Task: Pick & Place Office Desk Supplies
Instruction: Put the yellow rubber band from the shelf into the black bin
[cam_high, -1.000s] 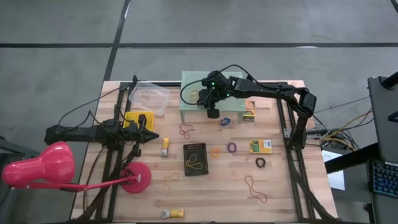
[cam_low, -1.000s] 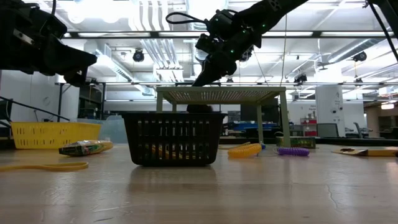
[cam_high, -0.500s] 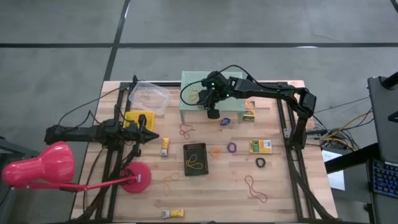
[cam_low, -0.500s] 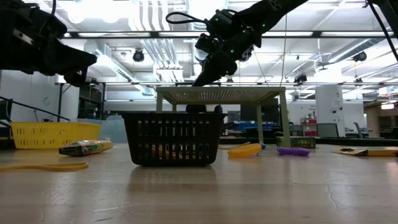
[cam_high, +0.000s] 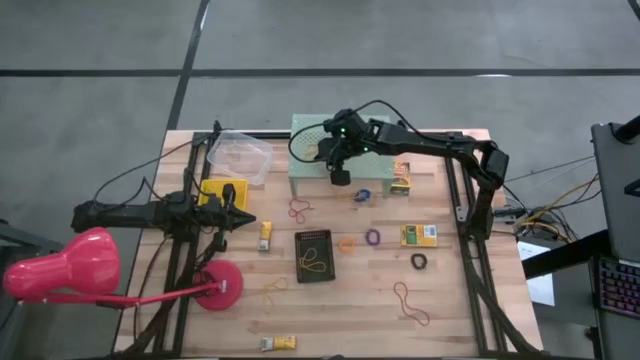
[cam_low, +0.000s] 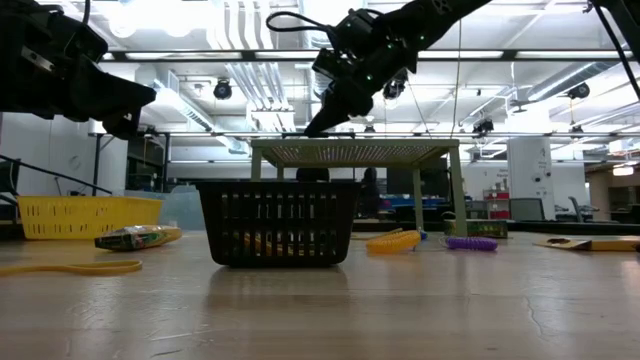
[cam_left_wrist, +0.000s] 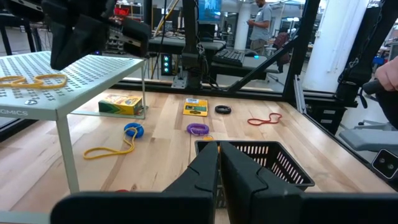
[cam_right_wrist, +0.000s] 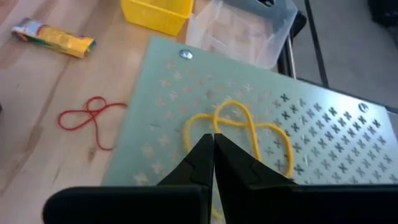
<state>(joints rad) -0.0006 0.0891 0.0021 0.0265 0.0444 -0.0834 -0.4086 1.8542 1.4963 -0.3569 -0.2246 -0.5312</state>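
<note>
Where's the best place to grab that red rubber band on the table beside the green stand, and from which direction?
Judging by its pose, grip the red rubber band at the crossing where its strands meet, coming straight down from above. It lies flat on the table in a twisted loop, so only a vertical pinch gets both fingers around the strand. It lies apart from the mint-green stand, leaving room.

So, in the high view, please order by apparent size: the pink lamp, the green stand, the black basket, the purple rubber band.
1. pink lamp, largest with its base and arm
2. green stand, partly covered by the right arm
3. black basket
4. purple rubber band, clearly smallest
</note>
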